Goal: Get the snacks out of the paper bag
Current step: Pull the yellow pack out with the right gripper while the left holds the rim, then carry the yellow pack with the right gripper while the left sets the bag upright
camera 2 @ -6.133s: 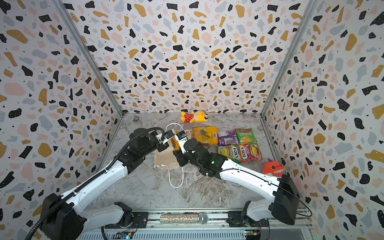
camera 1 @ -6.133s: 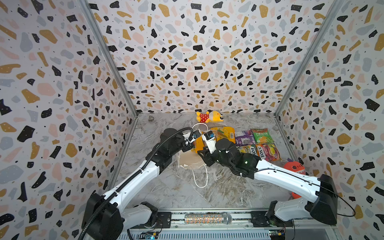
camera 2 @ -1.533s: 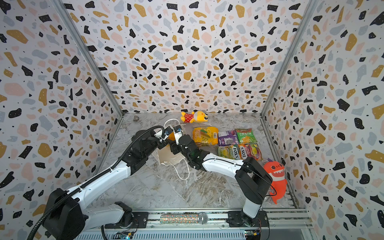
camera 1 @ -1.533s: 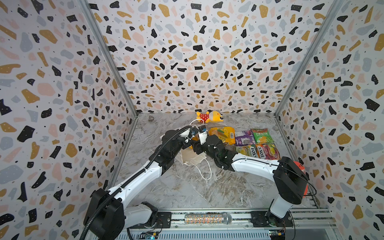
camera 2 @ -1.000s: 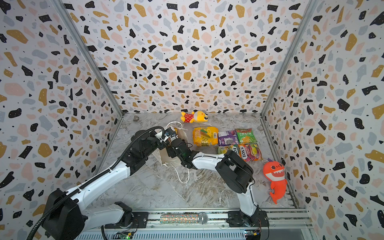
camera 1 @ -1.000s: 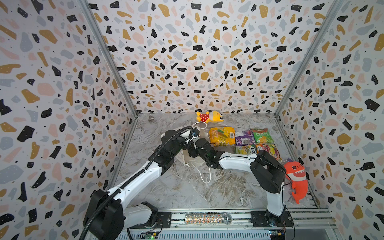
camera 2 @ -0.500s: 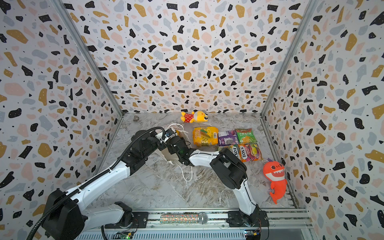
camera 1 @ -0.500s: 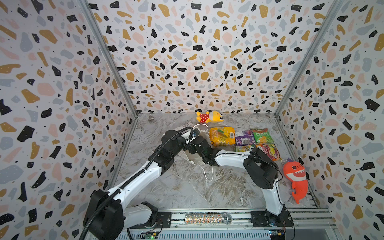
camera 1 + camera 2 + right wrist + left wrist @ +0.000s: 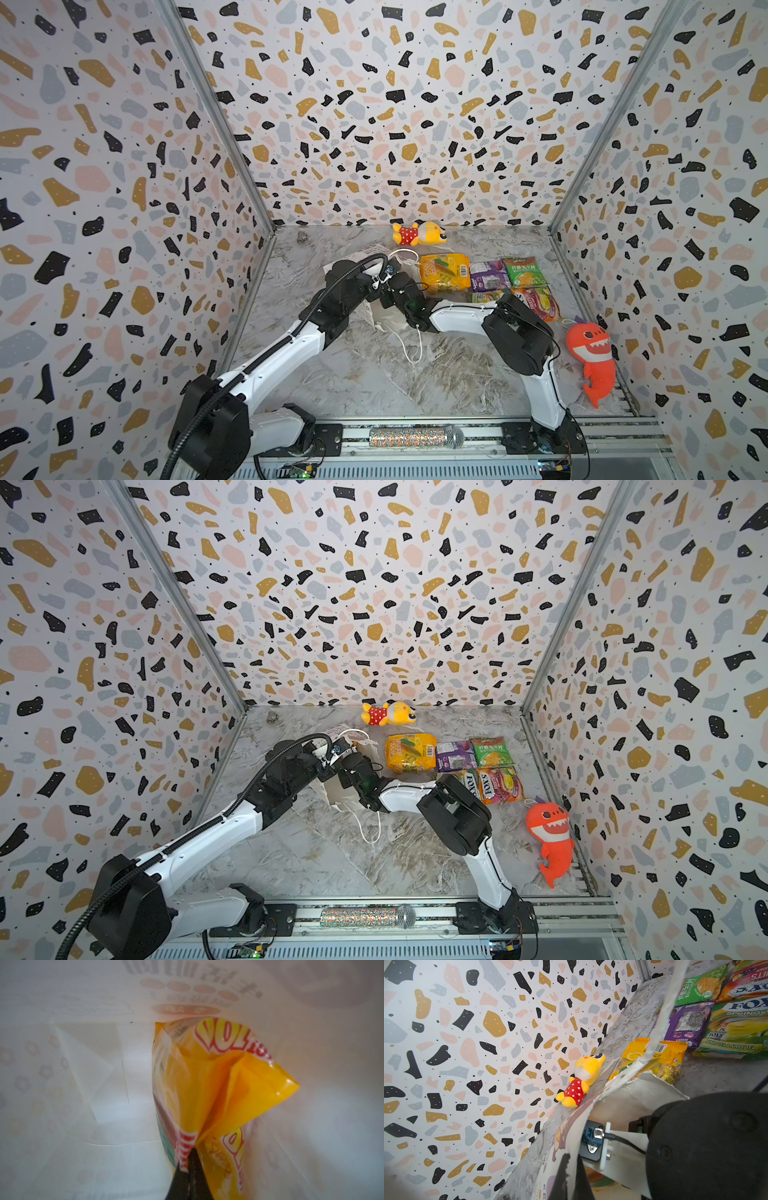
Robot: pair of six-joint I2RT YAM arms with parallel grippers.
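While left pincer [image 9: 572,1176] clamps the paper bag [image 9: 633,1101] rim, right pincer [image 9: 188,1164] inside; clenched on orange-yellow packet [image 9: 218,1084]

A robot lab booth: terrazzo-print panel walls [image 9: 374,104], marbled tabletop [image 9: 353,382], rail-mounted arms [image 9: 286,353].

**Four views, one tabletop**

Both top views look down from high in front, sharing the whole table [image 9: 353,374]. The left wrist view skims past the paper bag [image 9: 633,1093] toward the back wall [image 9: 488,1043]. The right wrist view sits close inside the bag.
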